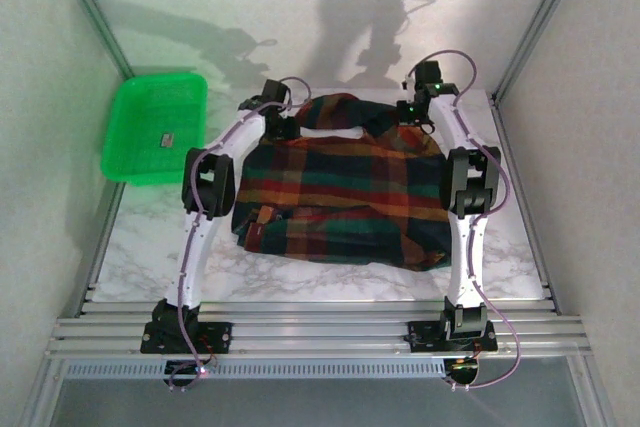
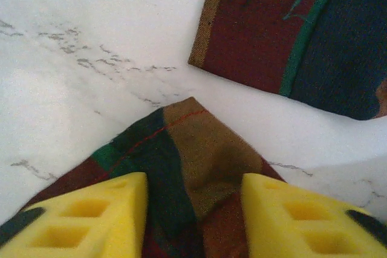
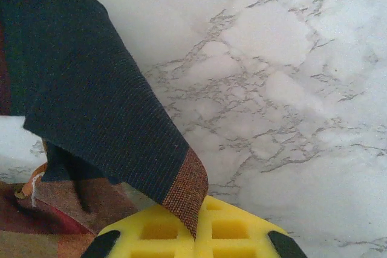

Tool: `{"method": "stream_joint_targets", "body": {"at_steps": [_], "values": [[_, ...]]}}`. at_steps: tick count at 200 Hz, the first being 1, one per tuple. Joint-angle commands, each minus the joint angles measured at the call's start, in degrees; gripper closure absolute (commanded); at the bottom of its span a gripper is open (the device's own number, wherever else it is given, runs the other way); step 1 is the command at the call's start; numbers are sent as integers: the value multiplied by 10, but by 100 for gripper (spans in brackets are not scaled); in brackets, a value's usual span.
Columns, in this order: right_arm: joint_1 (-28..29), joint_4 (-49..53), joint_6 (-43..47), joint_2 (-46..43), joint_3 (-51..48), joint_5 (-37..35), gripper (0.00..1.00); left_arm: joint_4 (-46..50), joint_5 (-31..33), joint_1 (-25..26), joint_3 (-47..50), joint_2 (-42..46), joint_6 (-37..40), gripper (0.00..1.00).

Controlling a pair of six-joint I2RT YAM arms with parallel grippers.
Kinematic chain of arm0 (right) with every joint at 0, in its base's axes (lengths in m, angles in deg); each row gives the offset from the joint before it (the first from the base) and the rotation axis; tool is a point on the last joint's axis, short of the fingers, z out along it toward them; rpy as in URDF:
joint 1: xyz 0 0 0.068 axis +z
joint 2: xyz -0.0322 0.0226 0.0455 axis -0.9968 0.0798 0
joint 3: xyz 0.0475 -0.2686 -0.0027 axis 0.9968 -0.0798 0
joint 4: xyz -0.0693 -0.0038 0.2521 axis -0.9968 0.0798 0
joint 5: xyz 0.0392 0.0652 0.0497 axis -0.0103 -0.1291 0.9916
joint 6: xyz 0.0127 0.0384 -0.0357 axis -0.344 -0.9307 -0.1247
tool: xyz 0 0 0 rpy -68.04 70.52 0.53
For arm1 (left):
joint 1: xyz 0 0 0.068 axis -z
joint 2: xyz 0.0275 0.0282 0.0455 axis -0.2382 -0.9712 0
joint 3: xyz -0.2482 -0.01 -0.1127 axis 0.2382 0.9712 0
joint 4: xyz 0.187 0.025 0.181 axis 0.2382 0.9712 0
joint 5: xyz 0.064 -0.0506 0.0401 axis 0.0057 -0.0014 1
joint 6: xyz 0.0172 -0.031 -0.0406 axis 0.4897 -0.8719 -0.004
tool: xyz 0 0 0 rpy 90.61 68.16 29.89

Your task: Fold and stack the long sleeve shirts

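Note:
The plaid long sleeve shirt (image 1: 340, 197) lies spread across the middle of the marble table, checked in green, red, orange and navy. Both grippers are at its far edge. My left gripper (image 1: 283, 127) is at the far left corner. In the left wrist view its yellow fingers (image 2: 109, 216) stand apart, and a corner of the shirt (image 2: 187, 149) lies on the table between them. My right gripper (image 1: 410, 112) is at the far right corner. In the right wrist view this gripper (image 3: 196, 225) is shut, pinching a lifted navy and orange edge of the shirt (image 3: 91, 107).
A bright green plastic tray (image 1: 155, 127) sits at the far left of the table with a small item in it. Metal frame posts and white walls close in both sides. Bare marble (image 1: 330, 277) lies between the shirt and the arm bases.

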Motion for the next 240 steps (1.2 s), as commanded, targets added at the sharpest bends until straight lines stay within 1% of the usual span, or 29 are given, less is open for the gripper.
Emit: {"method": "stream_joint_targets", "body": {"at_steps": [1, 8, 17, 27, 40, 78, 99, 129, 162, 199, 225, 240], "values": [[2, 10, -1, 9, 14, -11, 100, 13, 27, 0, -8, -23, -8, 77], [3, 7, -2, 7, 12, -11, 100, 10, 34, -1, -6, -21, -11, 86], [2, 1, -4, 5, 8, -13, 100, 3, 45, -4, -2, -13, -15, 94], [2, -6, -8, 1, 5, -16, 100, -5, 49, -9, 0, -5, -22, 98], [1, -20, -11, -9, -8, -26, 100, -15, 58, -12, 6, 13, -32, 100], [-8, -67, -23, -53, -60, -26, 100, -57, 79, -16, 52, 70, -63, 100], [-10, -103, -22, -84, -101, -6, 100, -74, 59, -16, 74, 92, -77, 100], [-11, -120, -21, -111, -144, 7, 100, -100, 55, -16, 119, 117, -91, 100], [-11, -157, -30, -155, -213, 18, 100, -138, 51, -14, 180, 151, -100, 100], [-11, -169, -42, -216, -285, 29, 100, -163, 58, -15, 243, 193, -107, 100], [-11, -176, -52, -260, -342, 25, 100, -191, 57, -15, 292, 221, -120, 100], [-11, -174, -58, -282, -371, 10, 100, -200, 59, -16, 311, 232, -126, 100]]}}
